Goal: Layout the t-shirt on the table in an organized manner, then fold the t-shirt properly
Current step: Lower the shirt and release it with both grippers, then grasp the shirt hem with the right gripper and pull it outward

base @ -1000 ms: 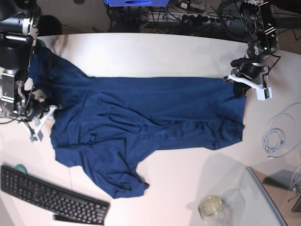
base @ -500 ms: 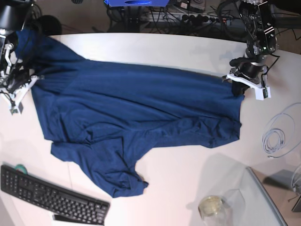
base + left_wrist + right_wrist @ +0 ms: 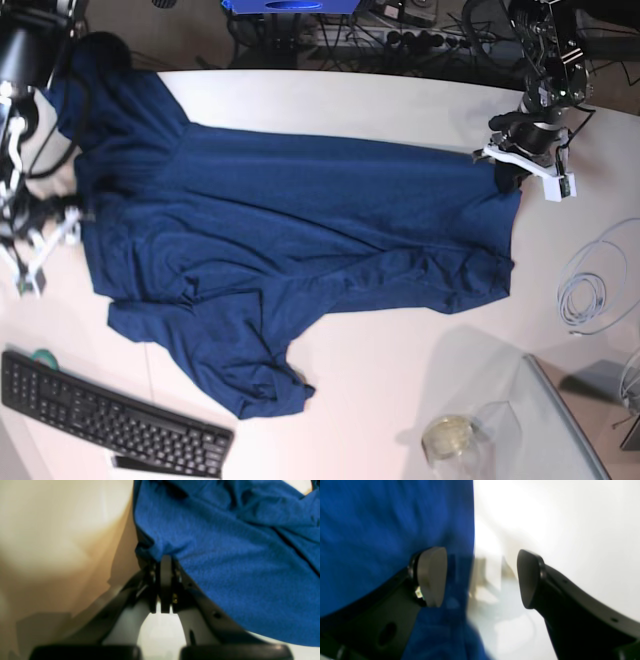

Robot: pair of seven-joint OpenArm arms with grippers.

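The dark navy t-shirt (image 3: 300,230) lies spread across the white table (image 3: 330,100), with a sleeve trailing toward the front left and folds near the middle. At its right corner my left gripper (image 3: 505,170) is shut on the fabric. The left wrist view shows the gripper (image 3: 165,562) pinching a bunched edge of the t-shirt (image 3: 237,555). My right gripper (image 3: 45,245) stands open just off the shirt's left edge. In the right wrist view the gripper (image 3: 480,577) is open. The t-shirt (image 3: 382,517) edge runs loose past the left fingertip (image 3: 432,576), and nothing is held.
A black keyboard (image 3: 110,420) lies at the front left. A coiled white cable (image 3: 590,290) is at the right edge. A glass jar (image 3: 450,438) and a grey translucent tray (image 3: 570,420) stand at the front right. Cables crowd the floor behind the table.
My right gripper pulled the shirt's left side outward and back, then opened and let it go, rising toward the front. The shirt now lies wider and flatter. The left gripper stayed shut and shifted slightly back.
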